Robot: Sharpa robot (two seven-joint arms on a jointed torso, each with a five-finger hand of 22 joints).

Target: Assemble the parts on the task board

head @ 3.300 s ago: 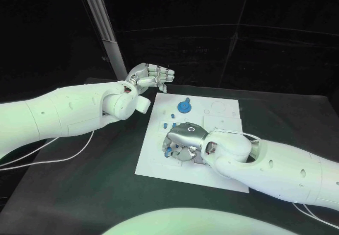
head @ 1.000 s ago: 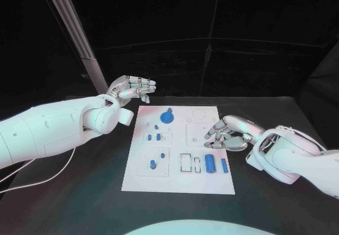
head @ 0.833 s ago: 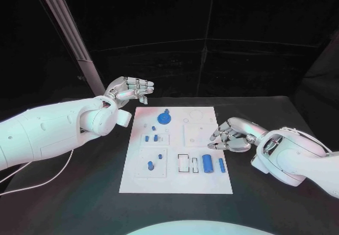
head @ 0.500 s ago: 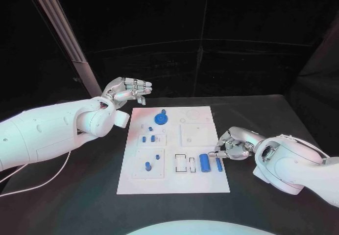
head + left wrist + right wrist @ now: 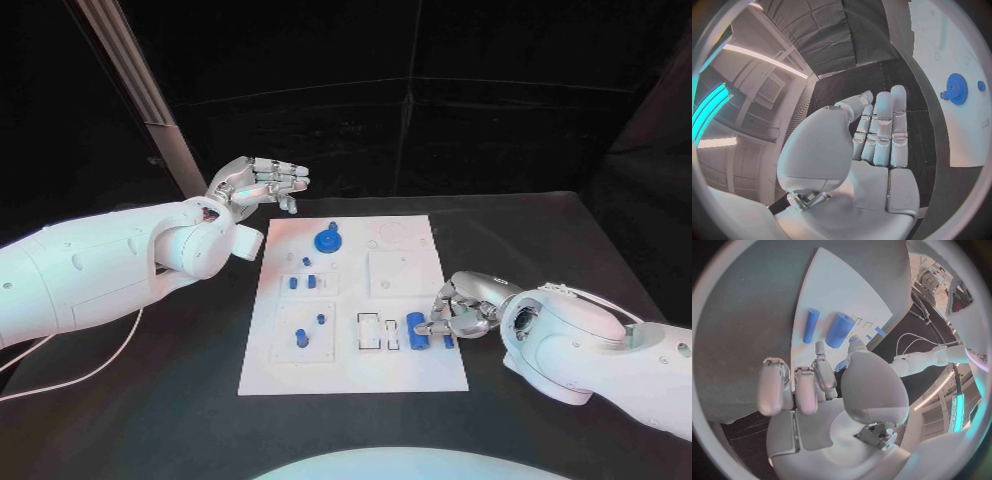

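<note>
White and flat, the task board (image 5: 361,370) lay mid-table (image 5: 130,420) in the head view, carrying small blue parts: a toothed gear (image 5: 330,240) at its far end, a thick cylinder (image 5: 415,330) near its right edge. The left hand (image 5: 260,184) hovered far-left, off the board, fingers nearly straight, holding nothing. The right hand (image 5: 459,307) sat at the right edge, beside the cylinder.

From the left wrist, smooth white fingers (image 5: 879,130) lay together, empty.

From the right wrist, the cylinder and a thinner rod (image 5: 811,325) lay beyond loosely bent, empty fingers (image 5: 795,390).
</note>
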